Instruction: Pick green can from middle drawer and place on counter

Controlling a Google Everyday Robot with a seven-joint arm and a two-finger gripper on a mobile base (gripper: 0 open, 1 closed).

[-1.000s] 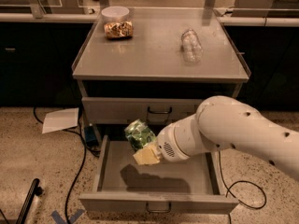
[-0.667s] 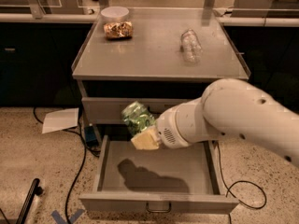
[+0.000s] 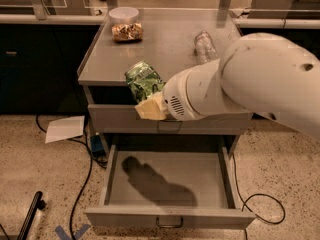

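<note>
where the pale fingers (image 3: 149,110) meet the can (image 3: 142,80), they are closed on its lower part, so the gripper (image 3: 150,98) holds it clear of every surface, tilted, with its top leaning up and to the left. the can hangs at the front edge of the counter (image 3: 165,49), its upper half overlapping the front lip in this view and its lower half showing against the dark gap above the upper drawer front (image 3: 115,119); whether it is over the top or just short of it i cannot tell. straight below the fingers the drawer (image 3: 167,218) stands pulled out, and a dark shadow (image 3: 150,181) lies across its floor. to the right of the fingers the thick white arm (image 3: 250,79) runs off the right edge of the view. beyond the fingers, on the counter, a clear bottle (image 3: 204,45) lies on its side to the right, partly behind the arm, and a snack packet (image 3: 127,32) sits at the far left with a white tub (image 3: 123,15) just behind it; all are well apart from the can. down to the left of the fingers, on the speckled floor, lie a sheet of paper (image 3: 65,129) and black cables (image 3: 80,184).
</note>
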